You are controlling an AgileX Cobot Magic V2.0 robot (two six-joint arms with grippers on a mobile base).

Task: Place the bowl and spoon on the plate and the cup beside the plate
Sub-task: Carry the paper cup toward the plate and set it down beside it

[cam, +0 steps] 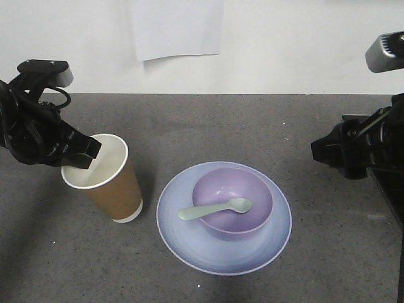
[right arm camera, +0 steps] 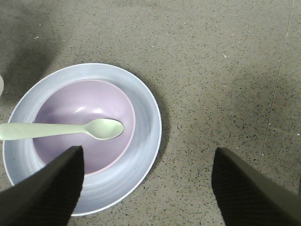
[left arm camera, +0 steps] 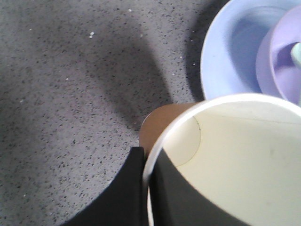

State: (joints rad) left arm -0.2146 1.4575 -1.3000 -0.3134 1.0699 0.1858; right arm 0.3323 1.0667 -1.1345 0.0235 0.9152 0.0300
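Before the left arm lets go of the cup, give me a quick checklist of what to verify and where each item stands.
1. Bowl on plate: ok.
2. Spoon resting across the bowl: ok.
3. Cup beside the plate, not on it: ok.
4. Cup upright: not ok, it leans.
5. Left gripper pinching the cup rim: ok.
6. Right gripper open, holding nothing: ok.

Your left gripper point(cam: 84, 156) sits low at the left side, closed across the rim of the cup point(cam: 107, 180), one finger point(left arm camera: 176, 197) inside the wall and the other outside; its arm comes in from the left edge with cables looped above the wrist. Your right gripper point(cam: 323, 150) hangs raised at the right side, its jaws spread wide apart with nothing between them, fingers point(right arm camera: 49, 188) pointing toward the table.
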